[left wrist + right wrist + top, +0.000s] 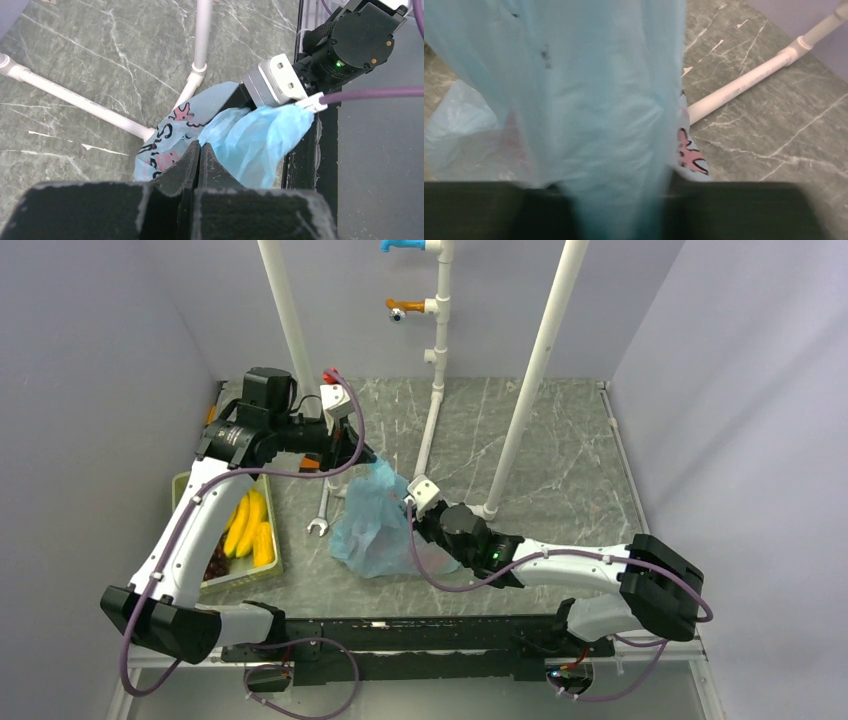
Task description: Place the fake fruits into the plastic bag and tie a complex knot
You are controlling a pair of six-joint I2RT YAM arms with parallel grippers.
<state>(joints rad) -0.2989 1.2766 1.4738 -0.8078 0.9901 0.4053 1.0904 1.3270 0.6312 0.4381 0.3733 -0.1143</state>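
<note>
The left hand [197,160] has its fingers pressed together on a fold of the plastic bag [370,530], pinching the thin blue film at the bag's upper edge. The printed body of the bag hangs away beyond and below its fingertips, down to the counter [560,460]. The right hand [408,502] is at the opposite side of the bag's top, near the left hand, with a puffed stretch of plastic running between the two. In the right wrist view a gathered band of the bag drops straight into the gap between this hand's fingers and fills it from side to side. The fingers are a dark blur there, so I cannot tell whether they are clamping the plastic or only closing around it. The bulk of the bag sits on the counter just below and to the inner side of the right hand, slack and crumpled. The bananas [248,525] lie in a pale green tray [245,578] under the left forearm, well to the left of the left hand and apart from the bag. A wrench [322,510] rests on the counter between the tray and the bag, below the left hand.
</note>
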